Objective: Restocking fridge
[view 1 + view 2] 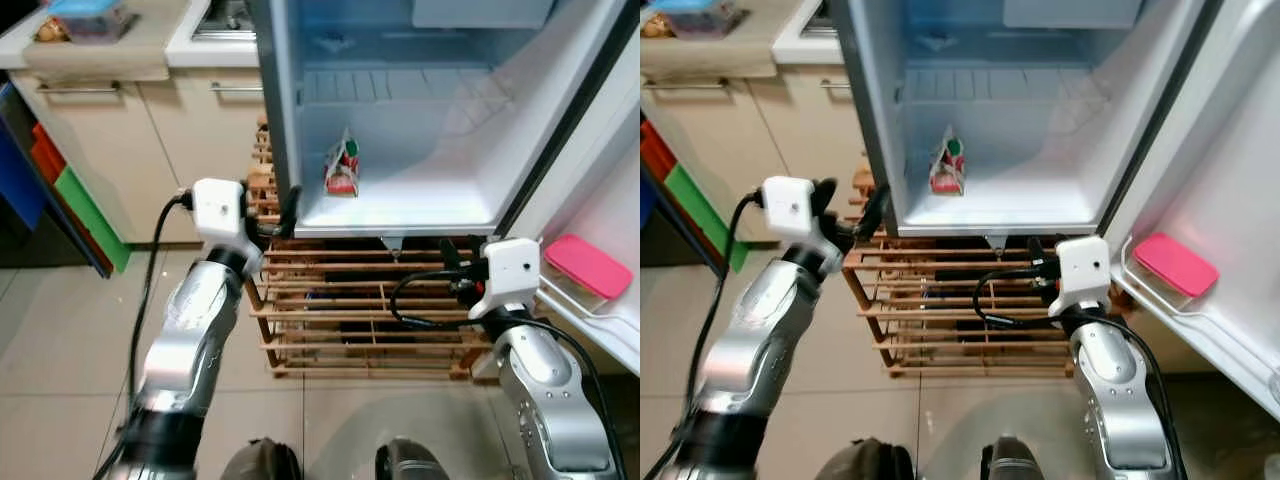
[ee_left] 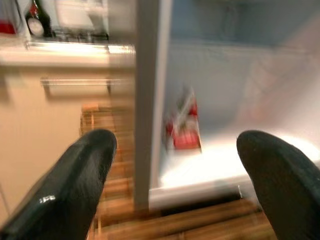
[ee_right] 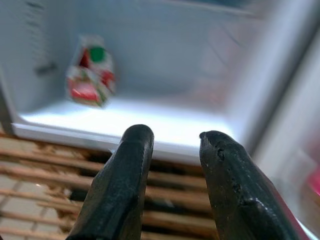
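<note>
The fridge (image 1: 430, 200) stands open before me, its light on. A red and white carton (image 1: 342, 168) with a green cap stands upright at the left of its bottom floor, and it also shows blurred as the carton (image 2: 185, 125) and the carton (image 3: 91, 80). My left gripper (image 1: 280, 222) is open wide, level with the front edge of the fridge's left wall, holding nothing. My right gripper (image 1: 452, 268) hangs just below the fridge floor's front lip, fingers (image 3: 127, 165) a little apart and empty. A pink lidded box (image 1: 587, 265) lies on the door shelf at the right.
A wooden slatted rack (image 1: 350, 320) sits under the fridge. Beige cabinets and a counter (image 1: 110, 60) with a blue-lidded container (image 1: 90, 15) stand to the left. Red, green and blue panels (image 1: 75, 195) lean at the far left. Tiled floor (image 1: 60, 360) spreads below.
</note>
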You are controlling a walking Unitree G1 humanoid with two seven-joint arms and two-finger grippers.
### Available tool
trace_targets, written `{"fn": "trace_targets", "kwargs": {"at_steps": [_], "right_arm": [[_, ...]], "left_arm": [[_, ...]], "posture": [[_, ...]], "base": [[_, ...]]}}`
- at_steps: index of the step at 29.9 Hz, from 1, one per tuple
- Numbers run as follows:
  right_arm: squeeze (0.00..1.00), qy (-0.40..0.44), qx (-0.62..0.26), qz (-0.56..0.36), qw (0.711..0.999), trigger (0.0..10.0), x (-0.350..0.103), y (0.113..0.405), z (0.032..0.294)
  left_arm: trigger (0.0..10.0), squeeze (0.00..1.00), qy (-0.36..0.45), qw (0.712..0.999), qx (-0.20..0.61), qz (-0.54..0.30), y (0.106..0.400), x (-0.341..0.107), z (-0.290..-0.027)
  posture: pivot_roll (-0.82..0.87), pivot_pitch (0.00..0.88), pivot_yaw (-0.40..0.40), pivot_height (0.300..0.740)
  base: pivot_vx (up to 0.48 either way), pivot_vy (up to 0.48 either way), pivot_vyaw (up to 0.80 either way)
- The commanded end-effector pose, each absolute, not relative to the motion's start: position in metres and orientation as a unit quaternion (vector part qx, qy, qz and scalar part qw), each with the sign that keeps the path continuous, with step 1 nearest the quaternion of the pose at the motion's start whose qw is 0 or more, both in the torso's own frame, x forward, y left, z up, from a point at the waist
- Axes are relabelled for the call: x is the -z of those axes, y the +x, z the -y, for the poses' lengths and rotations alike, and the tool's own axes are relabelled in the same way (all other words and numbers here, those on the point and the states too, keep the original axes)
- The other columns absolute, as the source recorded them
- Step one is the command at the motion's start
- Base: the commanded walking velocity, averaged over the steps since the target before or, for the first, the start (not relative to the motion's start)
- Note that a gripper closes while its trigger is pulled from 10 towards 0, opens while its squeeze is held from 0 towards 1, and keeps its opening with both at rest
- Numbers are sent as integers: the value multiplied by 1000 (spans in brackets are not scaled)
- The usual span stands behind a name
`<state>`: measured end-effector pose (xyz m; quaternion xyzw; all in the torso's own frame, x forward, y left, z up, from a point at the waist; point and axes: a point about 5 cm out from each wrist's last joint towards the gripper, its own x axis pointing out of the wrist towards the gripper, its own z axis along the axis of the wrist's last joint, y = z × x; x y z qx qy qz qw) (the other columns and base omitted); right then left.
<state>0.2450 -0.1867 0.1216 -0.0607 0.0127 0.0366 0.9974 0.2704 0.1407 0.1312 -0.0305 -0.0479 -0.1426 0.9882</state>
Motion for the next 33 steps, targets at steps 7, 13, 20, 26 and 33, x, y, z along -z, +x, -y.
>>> {"fn": "trace_targets", "kwargs": {"at_steps": [7, 13, 20, 26, 33], "right_arm": [[0, -40, 24, -5, 999, 10000, -113, 229, 215], [0, -39, 27, -30, 998, 10000, -99, 209, 217], [0, -46, -2, -13, 999, 10000, -101, 225, 208], [0, -48, -11, -2, 999, 10000, -105, 234, 203], [0, -42, -14, 2, 999, 10000, -105, 241, 201]], "left_arm": [[10000, 0, 22, 984, 164, 61, 261, -127, -144], [10000, 0, 26, 984, 170, 47, 247, -133, -153], [10000, 0, 15, 979, 193, 64, 258, -139, -142], [10000, 0, 8, 977, 200, 69, 264, -146, -142], [10000, 0, 25, 978, 196, 66, 272, -146, -140]], "posture": [[-231, 0, 61, 720], [-230, 0, 66, 720], [-233, 0, 72, 720], [-227, 0, 75, 720], [-226, 0, 79, 720]], "base": [[0, 0, 0], [0, 0, 0], [0, 0, 0], [0, 0, 0], [-196, -113, 0]]}}
